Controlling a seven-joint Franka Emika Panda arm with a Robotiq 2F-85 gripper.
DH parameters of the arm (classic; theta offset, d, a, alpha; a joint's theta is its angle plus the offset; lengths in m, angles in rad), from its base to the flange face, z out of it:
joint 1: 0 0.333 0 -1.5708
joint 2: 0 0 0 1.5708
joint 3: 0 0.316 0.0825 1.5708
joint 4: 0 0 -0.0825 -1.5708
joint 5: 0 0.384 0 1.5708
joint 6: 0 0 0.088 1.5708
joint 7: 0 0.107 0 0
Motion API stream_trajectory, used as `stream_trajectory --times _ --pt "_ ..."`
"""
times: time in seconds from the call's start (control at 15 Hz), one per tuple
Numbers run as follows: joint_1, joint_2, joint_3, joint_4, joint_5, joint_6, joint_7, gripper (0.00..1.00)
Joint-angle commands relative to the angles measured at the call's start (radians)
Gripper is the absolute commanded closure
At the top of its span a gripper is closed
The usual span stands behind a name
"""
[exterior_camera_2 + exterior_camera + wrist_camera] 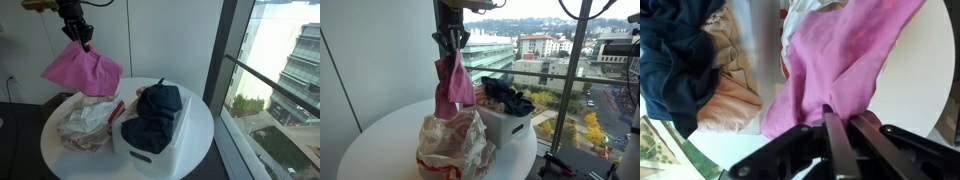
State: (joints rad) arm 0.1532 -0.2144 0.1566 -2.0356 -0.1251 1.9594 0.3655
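Exterior views both take in one tall window [560, 70] with city buildings beyond it. In front of it stands one round white table [380, 140]. On the table sits one white bin [150, 155], and one dark blue garment [155, 110] is heaped in it and spills over the rim. Just beside the bin lies one crumpled, see-through plastic bag [455, 145] with red print. Above the bag hangs one pink cloth [82, 70], lifted off the table and draping down from its top corner. Its lower edge comes close over the bag, and whether the two touch cannot be told. Smallest is the one gripper [450, 42], whose fingers are pinched together on the top of the pink cloth.

Only the exterior views show the whole round of the table and the bin's outer walls. In one of them the cloth hangs narrow and long, while in another it spreads wide like a kerchief.

The wrist view alone looks straight down along the two black fingers [830, 135], which lie nearly side by side with the pink fabric fanning out from between them. It also shows a peach-coloured patch next to the dark blue garment that I cannot identify.
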Motion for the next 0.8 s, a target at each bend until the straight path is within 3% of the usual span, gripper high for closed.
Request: stream_trajectory --times 0.0,0.73 --pt "0.021 -0.055 0.042 -0.059 0.035 -0.04 -0.05 0.98" --pt "0.042 0.201 0.077 0.003 -0.012 -0.081 -0.116 0.98"
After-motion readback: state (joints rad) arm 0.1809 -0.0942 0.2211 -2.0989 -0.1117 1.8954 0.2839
